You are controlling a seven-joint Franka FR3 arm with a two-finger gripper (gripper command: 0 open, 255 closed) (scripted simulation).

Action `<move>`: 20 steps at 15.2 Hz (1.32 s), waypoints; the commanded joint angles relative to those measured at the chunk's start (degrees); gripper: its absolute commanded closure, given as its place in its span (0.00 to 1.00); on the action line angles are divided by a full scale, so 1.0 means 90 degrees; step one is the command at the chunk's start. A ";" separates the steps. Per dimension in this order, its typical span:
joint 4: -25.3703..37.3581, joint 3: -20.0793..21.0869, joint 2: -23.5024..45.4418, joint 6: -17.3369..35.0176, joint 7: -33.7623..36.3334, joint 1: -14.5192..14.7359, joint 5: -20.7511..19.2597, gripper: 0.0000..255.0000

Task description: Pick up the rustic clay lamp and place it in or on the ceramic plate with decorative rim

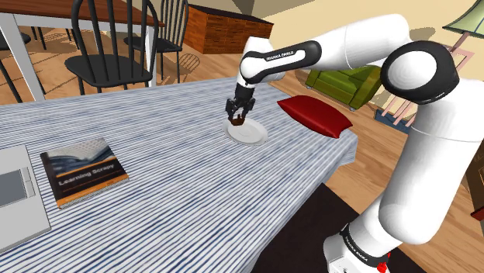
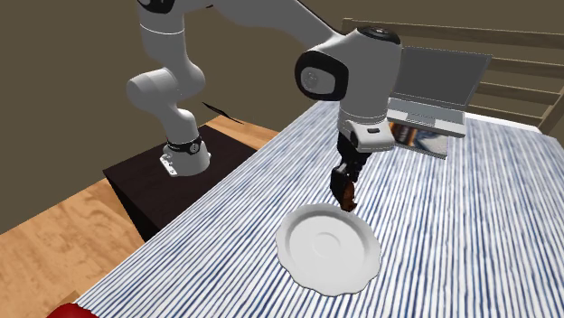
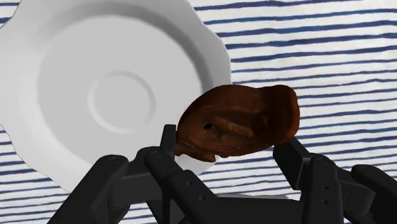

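Note:
A small brown clay lamp (image 3: 238, 121) is clasped between my black fingers, and my gripper (image 3: 230, 147) is shut on it. It hangs in the air just past the wavy rim of a white plate (image 3: 76, 95). In the second exterior view the lamp (image 2: 346, 192) hovers above the far edge of the plate (image 2: 327, 248), with the gripper (image 2: 347, 185) pointing down. In the shoulder view the lamp (image 1: 237, 122) sits in the gripper (image 1: 238, 116) right over the plate (image 1: 250, 134).
A blue-and-white striped cloth (image 1: 171, 155) covers the table. A red cushion (image 1: 314, 115) lies near the plate at the table's edge. A book (image 1: 84, 171) and a laptop (image 1: 15, 198) lie at the shoulder view's left. Chairs (image 1: 116, 43) stand beyond the table.

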 commanded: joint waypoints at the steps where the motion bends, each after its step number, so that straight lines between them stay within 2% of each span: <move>1: 0.0054 -0.0085 0.0025 -0.0035 -0.0298 -0.0189 0.0034 1.00; 6: 0.0469 -0.0290 0.0270 -0.0222 -0.0982 -0.0645 0.0103 1.00; 20: 0.0082 -0.0290 0.0857 0.0751 -0.1005 -0.0641 0.0105 1.00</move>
